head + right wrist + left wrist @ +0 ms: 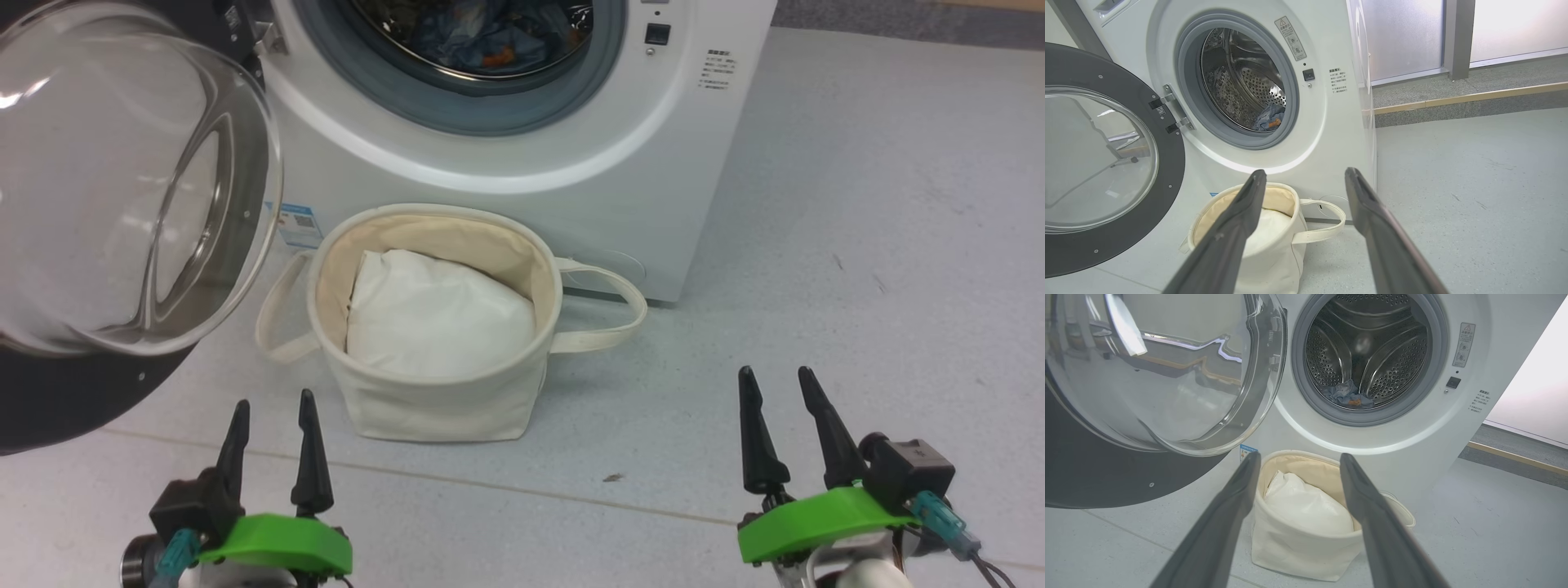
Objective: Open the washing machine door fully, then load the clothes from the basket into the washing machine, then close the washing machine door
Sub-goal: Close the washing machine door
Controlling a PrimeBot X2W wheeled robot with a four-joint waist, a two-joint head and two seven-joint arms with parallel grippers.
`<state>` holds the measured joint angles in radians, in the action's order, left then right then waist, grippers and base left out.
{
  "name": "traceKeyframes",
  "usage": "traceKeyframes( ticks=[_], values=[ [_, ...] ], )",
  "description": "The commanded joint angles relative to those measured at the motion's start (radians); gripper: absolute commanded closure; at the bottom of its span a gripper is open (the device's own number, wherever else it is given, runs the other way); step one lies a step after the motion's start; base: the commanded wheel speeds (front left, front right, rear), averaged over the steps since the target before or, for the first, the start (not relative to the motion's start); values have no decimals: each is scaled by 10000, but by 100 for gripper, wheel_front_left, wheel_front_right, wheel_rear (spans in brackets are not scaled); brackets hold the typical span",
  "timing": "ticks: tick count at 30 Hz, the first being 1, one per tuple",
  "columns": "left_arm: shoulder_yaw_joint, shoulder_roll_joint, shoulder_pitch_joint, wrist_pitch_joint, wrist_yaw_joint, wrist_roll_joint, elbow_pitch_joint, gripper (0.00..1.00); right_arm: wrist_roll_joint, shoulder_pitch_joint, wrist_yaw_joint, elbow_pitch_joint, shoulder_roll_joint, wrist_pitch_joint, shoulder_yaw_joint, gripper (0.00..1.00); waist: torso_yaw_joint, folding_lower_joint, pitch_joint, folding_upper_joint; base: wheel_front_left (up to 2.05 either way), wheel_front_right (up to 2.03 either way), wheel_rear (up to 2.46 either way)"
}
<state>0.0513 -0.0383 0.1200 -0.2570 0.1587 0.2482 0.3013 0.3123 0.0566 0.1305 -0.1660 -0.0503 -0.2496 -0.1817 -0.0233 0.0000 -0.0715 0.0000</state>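
Head view: the washer (522,171) fills the top centre, and its door (49,392) hangs wide open at the left edge, glass bowl bulging toward me. The clothes (482,41), blue with a spot of orange, lie inside the drum (571,24) at the top edge. The basket (441,400) stands on the floor (857,286) just before the washer, centre frame, with a white bundle (433,318) in it. The left gripper (274,400) sits at lower left and the right gripper (775,372) at lower right, both with fingers spread and nothing between them, both clear of the basket.

Left wrist view: the spread fingers rise from the bottom edge and frame the basket (1298,547) at lower centre. Above it the drum gapes, the clothes (1347,396) lying low in it. The door (1106,477) takes up the upper left.

Right wrist view: the fingers stand apart again, rising from the bottom. The basket (1274,253) sits behind the left finger at the bottom, one handle (1323,232) looping right. The clothes (1269,118) show in the drum at upper centre, and the door (1167,171) stands open at the left.
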Motion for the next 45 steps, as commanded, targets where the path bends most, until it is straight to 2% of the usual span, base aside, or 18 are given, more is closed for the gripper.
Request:
traceKeyframes(
  ticks=[1, 12, 19, 31, 37, 45],
  values=[
    [-260, -120, 337, -47, 87, -70, -367, 0, -37, 284, 2, 369, 1, -122, -218, 0, -115, 0, 15, 0, 0, 0, 0],
    [-235, -120, 227, -47, 195, -37, -559, 0, -3, 259, 2, 644, 1, -122, -476, 0, -1213, 0, 67, 0, 0, 0, 0],
    [-303, -120, 35, -47, 209, -123, -602, 0, -19, 177, 2, 820, 1, -122, -710, 0, -2516, 0, 249, 0, 0, 0, 0],
    [-329, -120, -176, -47, 151, -267, -607, 0, 70, -1, 2, 1039, 1, -122, -1156, 0, -4099, 0, 538, 0, 0, 0, 0],
    [-393, -120, -255, -47, 94, -285, -552, 0, 69, -79, 2, 1029, 1, -122, -1315, 0, -4542, 0, 578, 0, 0, 0, 0],
    [-460, -120, -248, -47, 56, -324, -595, 0, 52, -52, 2, 986, 1, -122, -1360, 0, -4695, 0, 524, 0, 0, 0, 0]
  ],
)
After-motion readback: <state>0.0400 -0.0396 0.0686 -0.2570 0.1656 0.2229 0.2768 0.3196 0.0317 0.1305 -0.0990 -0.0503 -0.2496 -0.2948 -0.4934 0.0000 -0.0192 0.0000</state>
